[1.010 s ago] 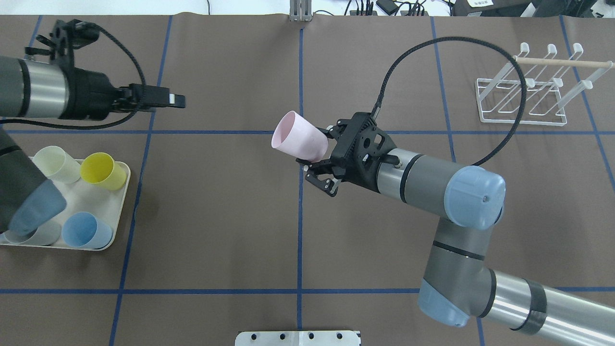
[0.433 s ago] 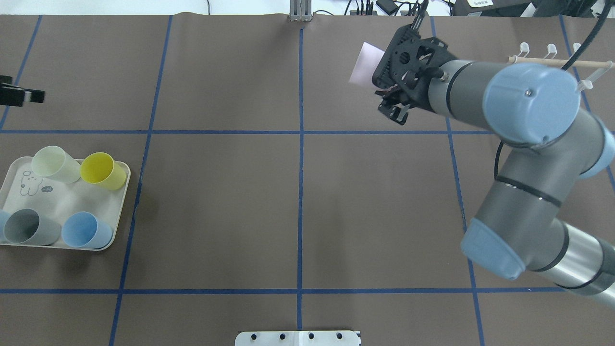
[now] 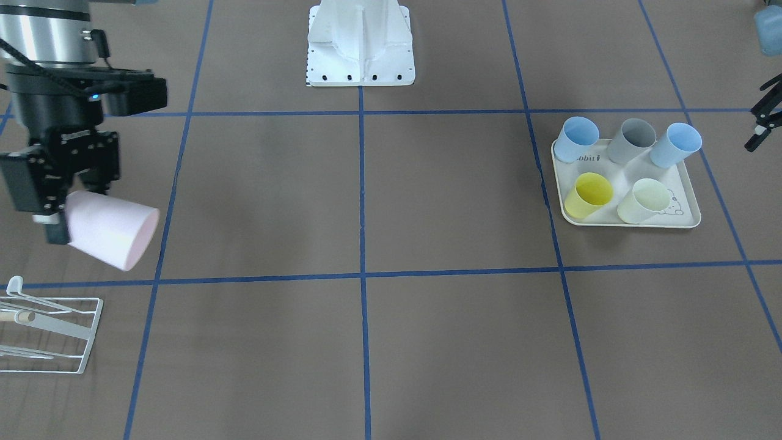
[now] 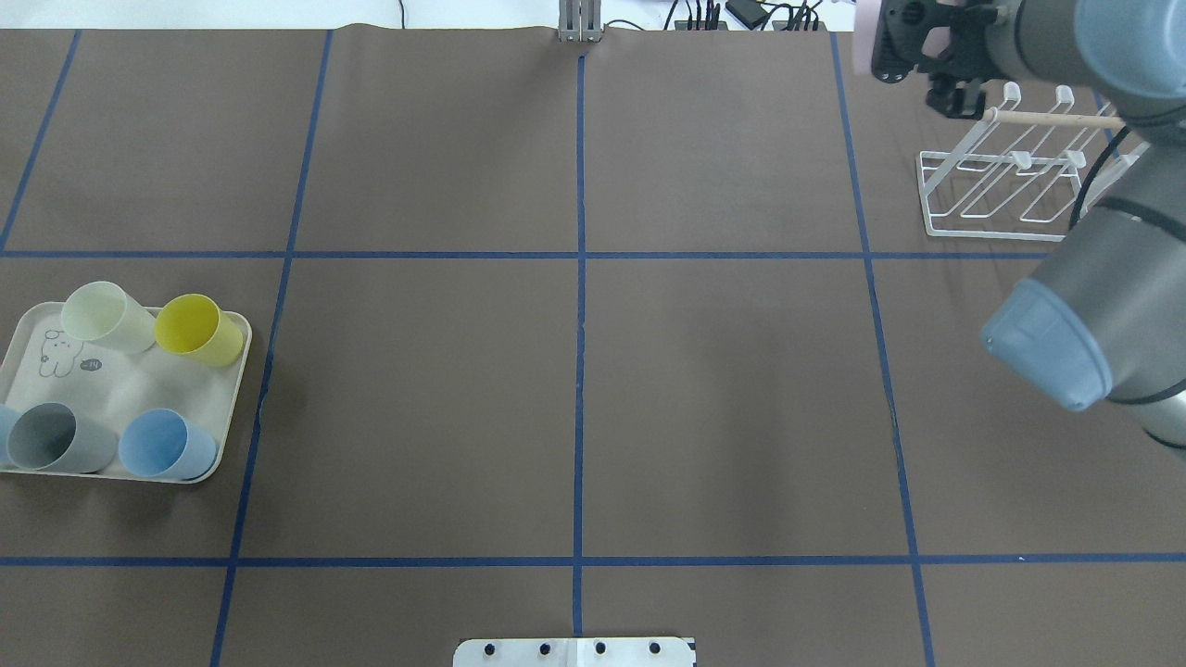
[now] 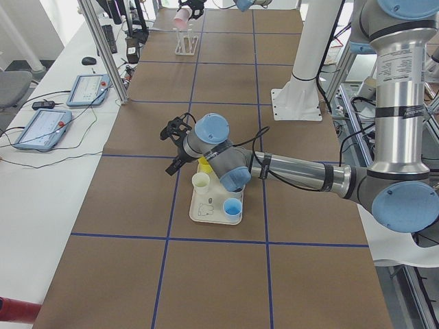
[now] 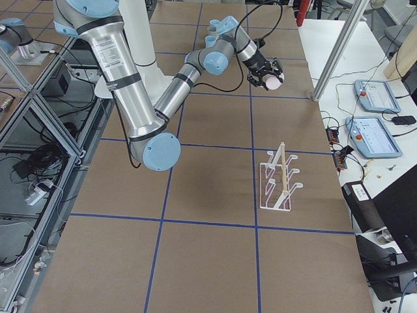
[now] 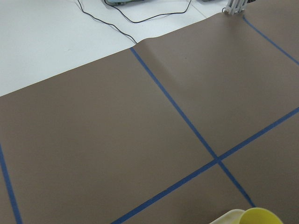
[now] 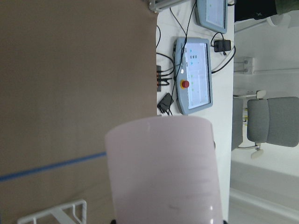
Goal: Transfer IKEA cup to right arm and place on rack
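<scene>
My right gripper [image 3: 56, 215] is shut on the base of the pink IKEA cup [image 3: 111, 230]. It holds the cup on its side in the air, mouth pointing away from the wrist. The cup fills the right wrist view [image 8: 163, 172] and shows at the overhead view's top edge [image 4: 864, 37]. The white wire rack [image 4: 1005, 176] with its wooden dowel stands on the table close by [image 3: 46, 333], apart from the cup. My left gripper [image 3: 762, 117] is open and empty at the table's far left side, beside the tray.
A cream rabbit-print tray [image 4: 243, 371] at the robot's left holds yellow [image 4: 196, 329], pale, grey and two blue cups. The white robot base plate [image 3: 360, 43] sits at the table's near middle. Operator tablets [image 6: 374, 98] lie beyond the far edge.
My right arm has swung the pink cup from the table's middle to the far right, up beside the rack. My left arm has drawn back out of the overhead view.
</scene>
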{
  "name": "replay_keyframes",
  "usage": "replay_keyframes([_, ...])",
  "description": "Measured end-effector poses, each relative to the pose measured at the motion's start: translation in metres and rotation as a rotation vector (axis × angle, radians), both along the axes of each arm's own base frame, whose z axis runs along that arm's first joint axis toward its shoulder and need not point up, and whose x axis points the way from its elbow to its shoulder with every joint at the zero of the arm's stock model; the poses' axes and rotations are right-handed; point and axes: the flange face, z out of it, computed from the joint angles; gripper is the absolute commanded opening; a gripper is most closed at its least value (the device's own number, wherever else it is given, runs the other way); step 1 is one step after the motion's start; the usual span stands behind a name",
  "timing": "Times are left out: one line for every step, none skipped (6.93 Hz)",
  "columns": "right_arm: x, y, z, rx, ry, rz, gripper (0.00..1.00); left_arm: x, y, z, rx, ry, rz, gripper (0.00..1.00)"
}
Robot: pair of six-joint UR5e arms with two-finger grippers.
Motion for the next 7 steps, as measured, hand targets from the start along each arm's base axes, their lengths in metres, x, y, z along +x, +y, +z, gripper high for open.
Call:
replay_keyframes([0.035,-0.025,0.019,0.023,0.177,-0.059,0.0,-0.005,0.002,0.007,-0.001,-0.003,0.004,1.0])
replay_keyframes([0.06,-0.047,0.041,0.026,0.334,-0.127,0.0,-0.007,0.005,0.012,-0.003,-0.004,0.006,1.0])
replay_keyframes([0.073,-0.064,0.063,0.016,0.451,-0.189,0.0,-0.008,0.007,0.015,-0.007,-0.003,0.007,1.0])
replay_keyframes([0.077,-0.075,0.08,0.005,0.53,-0.231,0.0,-0.008,0.01,0.018,-0.013,-0.003,0.006,1.0])
replay_keyframes([0.077,-0.085,0.099,0.01,0.59,-0.265,0.0,-0.008,0.011,0.019,-0.018,-0.001,0.005,1.0])
replay_keyframes([0.073,-0.097,0.127,0.039,0.631,-0.294,0.0,-0.008,0.011,0.019,-0.019,-0.001,0.004,1.0])
replay_keyframes([0.069,-0.108,0.164,0.079,0.655,-0.309,0.0,-0.008,0.012,0.02,-0.019,0.0,0.004,1.0])
